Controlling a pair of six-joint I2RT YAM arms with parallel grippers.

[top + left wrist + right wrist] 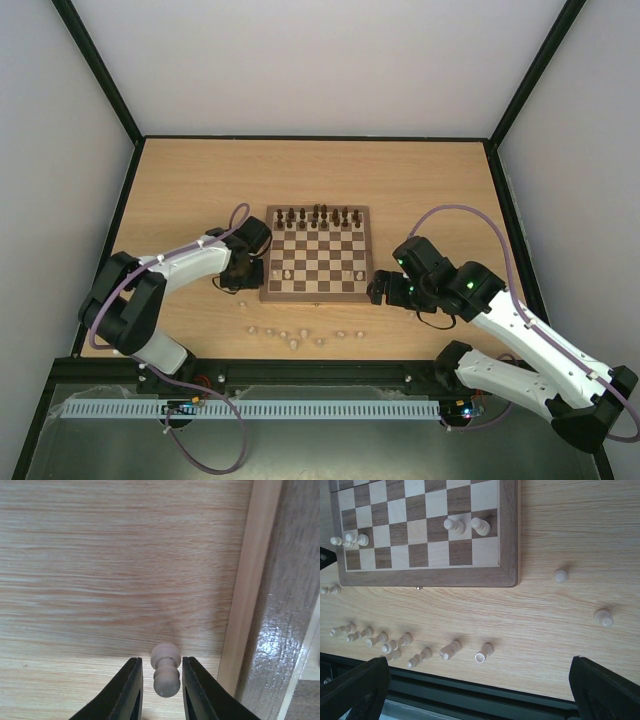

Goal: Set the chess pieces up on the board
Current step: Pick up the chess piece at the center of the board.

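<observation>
The board (316, 293) lies mid-table, with dark chess pieces (318, 215) along its far row and a few cream ones (287, 273) near its front edge. My left gripper (240, 279) is low beside the board's left edge. In the left wrist view its fingers (131, 690) flank a cream pawn (166, 672) closely, with a thin gap showing on each side. My right gripper (378, 290) hovers off the board's front right corner, jaws wide and empty (480, 690). Cream pieces (455, 526) stand on the board (510, 540).
Several loose cream pieces (290, 335) lie scattered on the tabletop in front of the board, seen also as loose pieces (385, 642) in the right wrist view, with two more pawns (560, 576) to the right. A black rail (320, 372) runs along the near edge.
</observation>
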